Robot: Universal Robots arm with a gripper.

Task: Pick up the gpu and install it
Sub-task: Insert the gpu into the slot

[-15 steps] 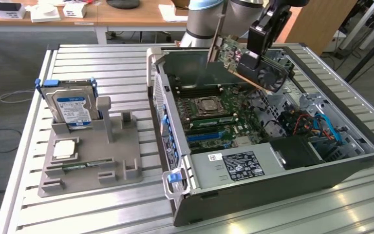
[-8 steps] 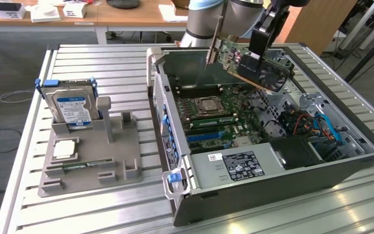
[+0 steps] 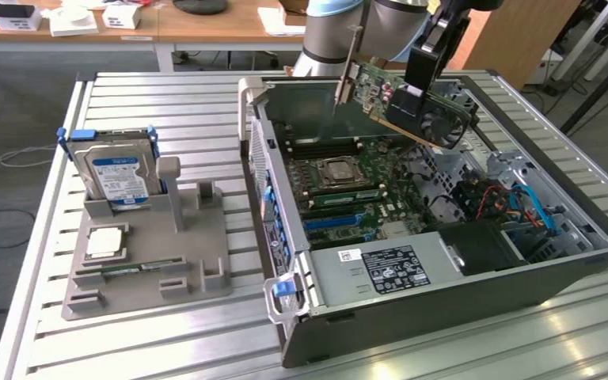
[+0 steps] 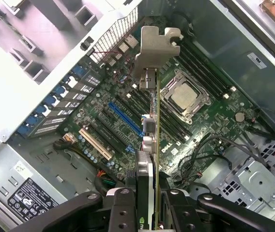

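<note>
Green-boarded flat gpu [image 3: 443, 119] with black cooler and silver bracket, gripped edgewise in my gripper [image 4: 147, 195], hangs tilted above open grey computer case [image 3: 442, 297].

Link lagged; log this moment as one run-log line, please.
gripper: shut on dark flat gpu card with silver bracket | card: tilted above open dark metal computer case | install: not seated

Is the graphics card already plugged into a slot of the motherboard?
No, the hand holds the graphics card tilted in the air above the open computer case, apart from the motherboard.
</note>
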